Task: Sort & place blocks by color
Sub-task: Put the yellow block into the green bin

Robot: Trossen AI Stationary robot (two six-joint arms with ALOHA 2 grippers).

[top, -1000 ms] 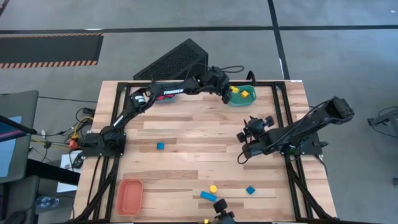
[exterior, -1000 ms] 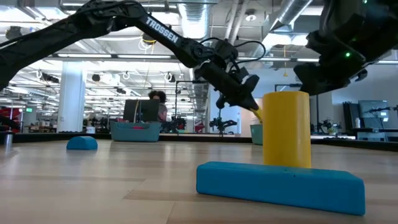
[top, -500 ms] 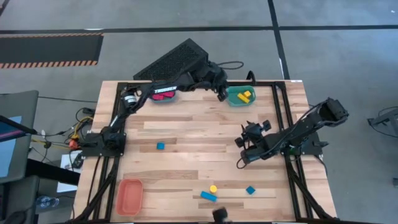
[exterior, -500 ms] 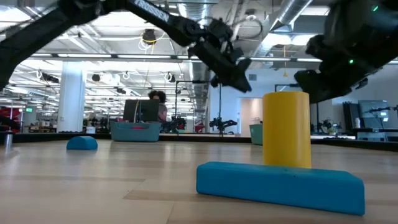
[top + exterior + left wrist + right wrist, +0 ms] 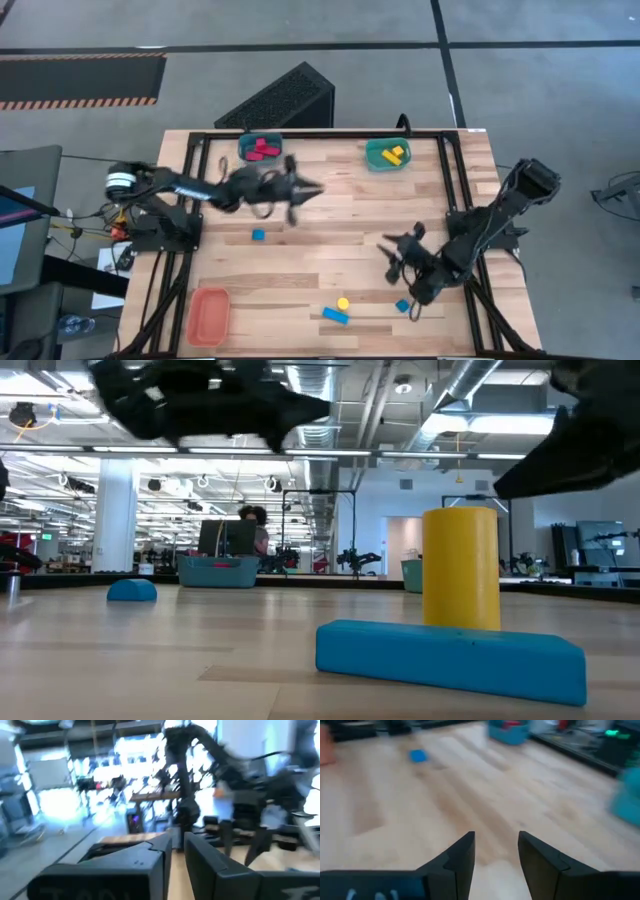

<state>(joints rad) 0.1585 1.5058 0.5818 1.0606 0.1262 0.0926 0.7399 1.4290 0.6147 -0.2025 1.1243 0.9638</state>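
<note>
1. Right gripper [image 5: 392,262] is seen low over the surface [image 5: 330,215], near the front right; jaws are parted with a narrow gap and hold nothing, as shown in the right wrist view.
2. Left gripper [image 5: 305,188] is held above the middle of the surface; its jaws are nearly pressed together and empty.
3. Step in hand is judged to be a pick-up of a loose block at the front. The jaws should be centred over one piece only and lowered squarely, since the yellow block [image 5: 343,302] and blue bar [image 5: 335,316] lie just beside each other.
4. A small blue cube [image 5: 402,306] is found just beside the right arm; another blue cube [image 5: 258,235] lies left of centre.
5. Red pieces are already in the back left bin [image 5: 246,150], yellow pieces in the back right bin [image 5: 375,156]; an orange bin [image 5: 210,316] is seen front left.
</note>
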